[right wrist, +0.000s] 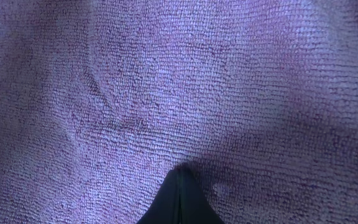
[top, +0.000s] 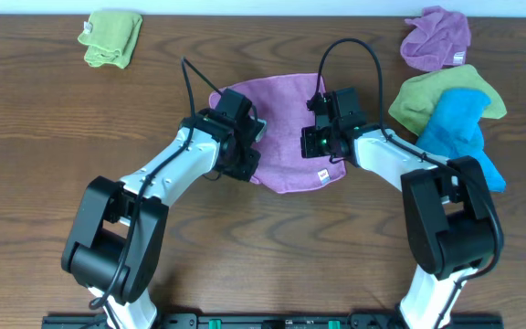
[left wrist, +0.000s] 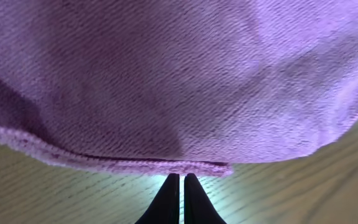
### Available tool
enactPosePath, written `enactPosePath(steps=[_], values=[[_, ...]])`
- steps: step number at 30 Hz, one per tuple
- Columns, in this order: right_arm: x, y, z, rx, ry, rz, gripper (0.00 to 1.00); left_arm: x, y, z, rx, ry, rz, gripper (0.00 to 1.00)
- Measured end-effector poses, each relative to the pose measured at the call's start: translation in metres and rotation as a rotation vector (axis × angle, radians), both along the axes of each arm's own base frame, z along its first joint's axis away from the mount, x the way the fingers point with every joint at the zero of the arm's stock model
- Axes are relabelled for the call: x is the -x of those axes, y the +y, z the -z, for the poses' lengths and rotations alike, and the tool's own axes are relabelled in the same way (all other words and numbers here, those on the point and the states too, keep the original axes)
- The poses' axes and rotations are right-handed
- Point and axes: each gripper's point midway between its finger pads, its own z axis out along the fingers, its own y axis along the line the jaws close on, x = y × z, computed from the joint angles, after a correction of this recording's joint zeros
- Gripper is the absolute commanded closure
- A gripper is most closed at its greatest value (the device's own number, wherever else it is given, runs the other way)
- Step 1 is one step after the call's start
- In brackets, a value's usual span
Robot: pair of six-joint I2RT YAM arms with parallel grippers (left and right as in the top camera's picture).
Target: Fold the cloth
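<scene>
The purple cloth (top: 286,114) lies on the wooden table (top: 44,137) in the middle, with a small white label at its front right corner. My left gripper (top: 249,151) is at the cloth's left front edge. In the left wrist view its fingers (left wrist: 181,177) are shut, and their tips are at the cloth's hem (left wrist: 179,81). My right gripper (top: 316,137) is over the cloth's right side. In the right wrist view its fingers (right wrist: 180,169) are shut, with the tips against the cloth's surface (right wrist: 166,81).
A folded green cloth (top: 110,38) lies at the back left. At the right are a crumpled purple cloth (top: 436,38), a green cloth (top: 432,96) and a blue cloth (top: 462,132), close to my right arm.
</scene>
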Motion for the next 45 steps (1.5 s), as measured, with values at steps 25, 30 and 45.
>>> enactPosePath(steps=[25,30,45], values=[[0.000,0.000,0.000,-0.004,0.003,0.008,0.99,-0.009,-0.001,0.034,-0.033,0.020,0.008,0.94],[-0.001,0.000,0.000,-0.005,0.001,0.008,0.99,-0.004,0.001,0.035,-0.056,0.068,0.012,0.94],[-0.001,-0.001,0.000,-0.005,0.003,0.011,0.99,0.031,0.025,0.037,-0.183,0.202,0.007,0.94]])
